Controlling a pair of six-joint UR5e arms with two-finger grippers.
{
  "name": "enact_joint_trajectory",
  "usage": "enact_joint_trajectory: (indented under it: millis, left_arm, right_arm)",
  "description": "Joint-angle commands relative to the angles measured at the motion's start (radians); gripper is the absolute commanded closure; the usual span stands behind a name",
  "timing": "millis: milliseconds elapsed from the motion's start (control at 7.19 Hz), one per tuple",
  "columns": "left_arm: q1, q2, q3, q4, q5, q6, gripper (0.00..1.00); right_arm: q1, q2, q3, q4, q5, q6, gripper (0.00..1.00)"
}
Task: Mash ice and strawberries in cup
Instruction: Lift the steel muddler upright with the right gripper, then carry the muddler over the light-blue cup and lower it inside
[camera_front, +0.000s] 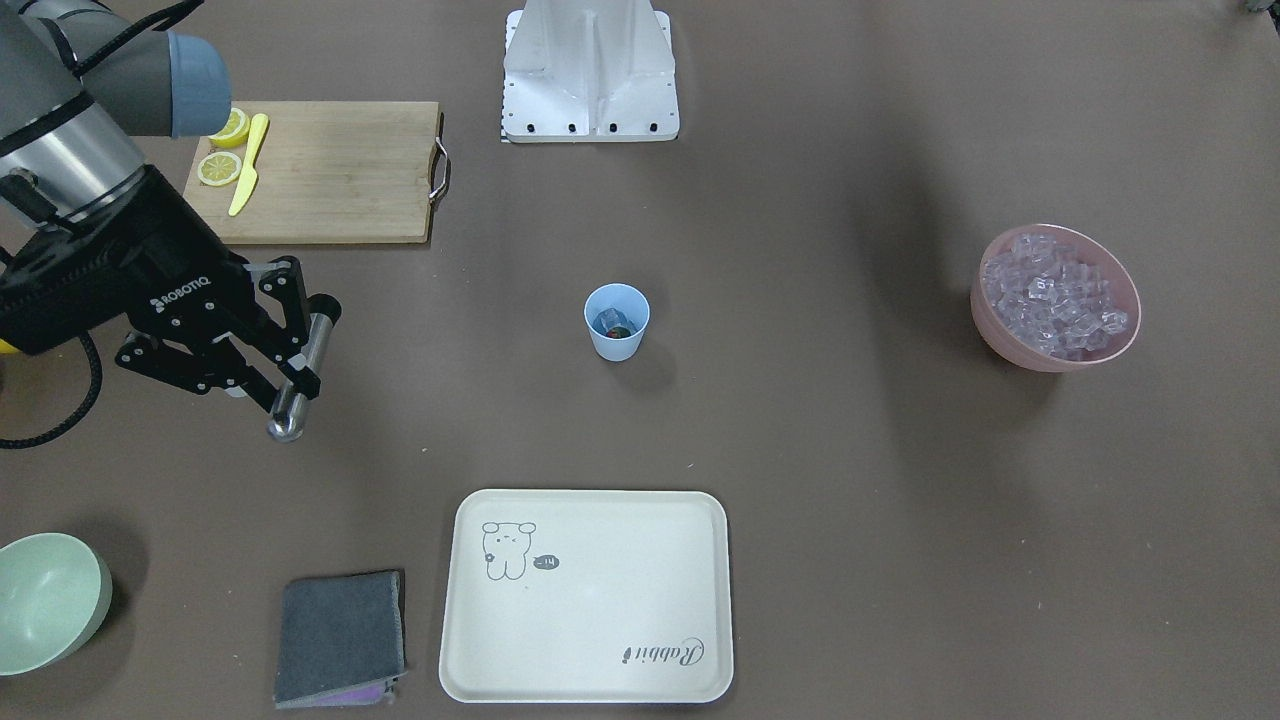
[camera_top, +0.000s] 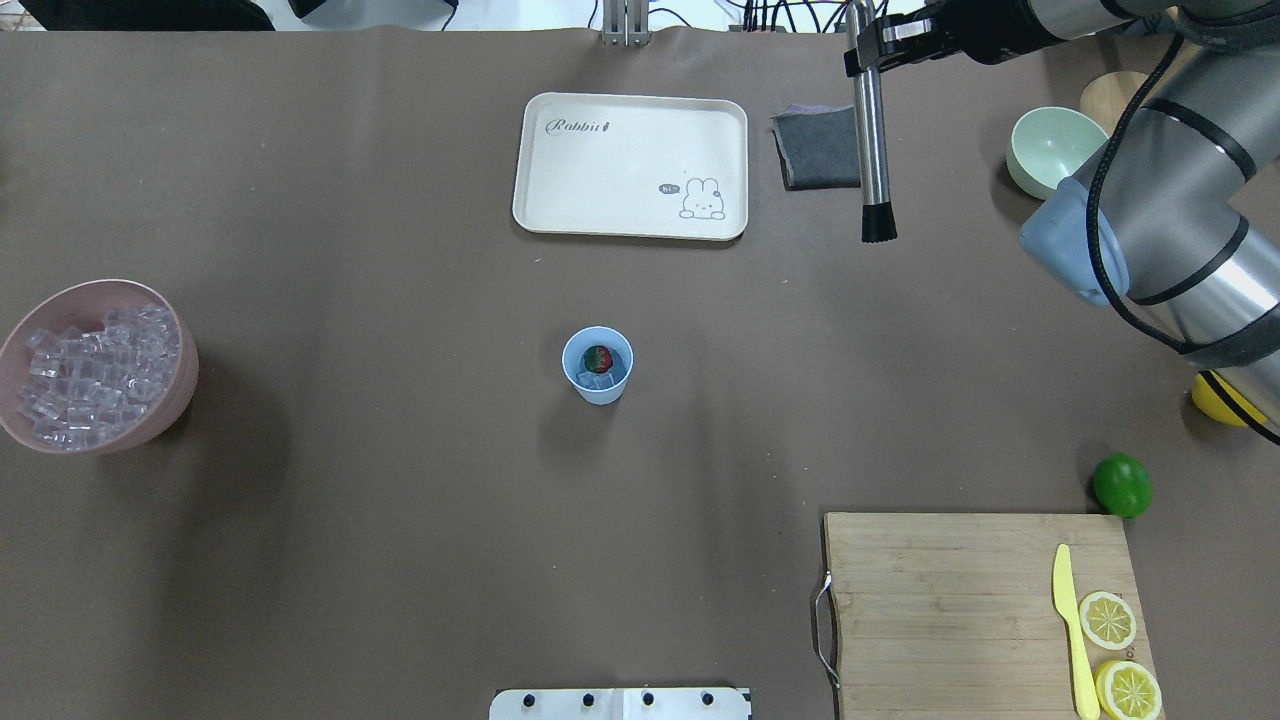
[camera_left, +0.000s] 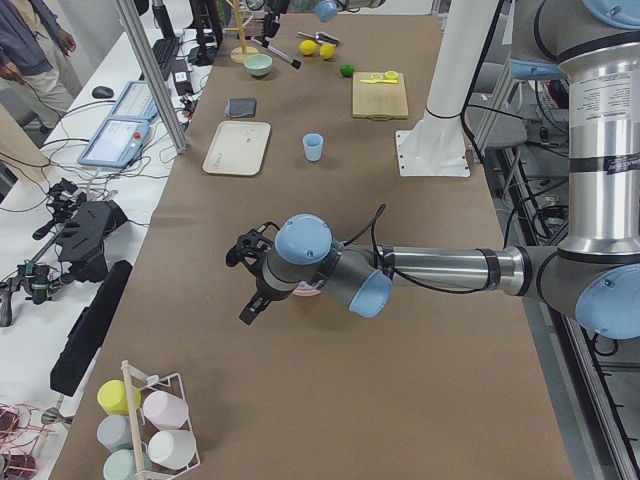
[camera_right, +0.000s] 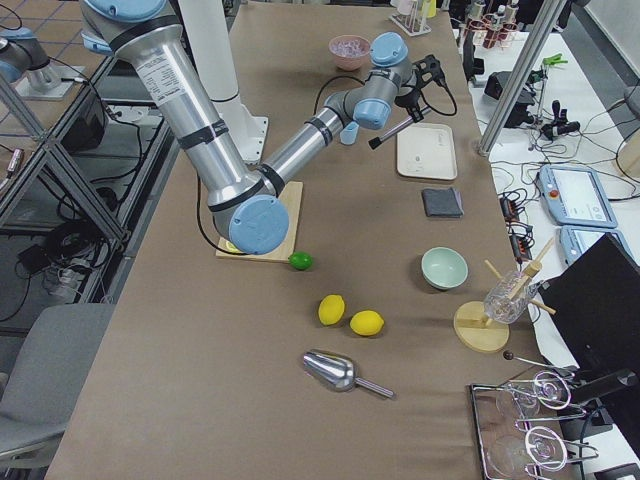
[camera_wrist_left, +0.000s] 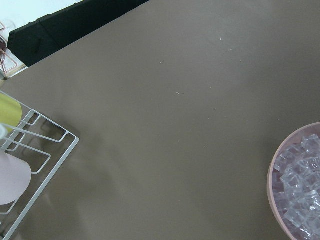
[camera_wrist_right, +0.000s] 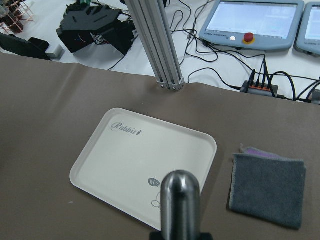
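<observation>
Cup is a small light-blue plastic tumbler, tapered and smooth, upright mid-counter. Inside it are one red strawberry with a green cap and a few clear glassy ice cubes lying against it. More of the same cubes are heaped in a round matte pink bowl at the counter's left end, well apart from the cup. Counter surface is flat matte brown. Right hand has its fingers closed on a masher, a brushed-steel cylinder with one domed end and one black tip, gripped partway along the shaft. The masher is tilted, off the counter, and well apart from the cup, on the side with the cream rounded-corner tray and the folded grey cloth. Left hand shows only in the left side view, hanging over the counter near the pink bowl. Its fingers are apart, and its wrist camera shows only bare counter, the bowl's rim and a wire rack.
</observation>
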Motion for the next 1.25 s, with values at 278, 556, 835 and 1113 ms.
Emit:
enact_joint_trajectory:
  millis: [278, 556, 835, 1113]
  left_arm:
    - [0.001, 0.012, 0.038, -0.001, -0.008, -0.068, 0.03]
    - [-0.001, 0.016, 0.057, -0.001, -0.008, -0.068, 0.03]
    - [0.001, 0.014, 0.078, -0.001, -0.008, -0.068, 0.03]
    - [-0.001, 0.013, 0.089, -0.002, -0.021, -0.068, 0.03]
  right_arm:
    - [-0.188, 0.0, 0.02, 0.308, -0.303, 0.093, 1.0]
    - [-0.331, 0.0, 0.019, 0.432, -0.52, 0.095, 1.0]
    - [-0.434, 0.003, 0.016, 0.464, -0.685, 0.086, 1.0]
    - [-0.56, 0.037, 0.002, 0.461, -0.893, 0.059, 1.0]
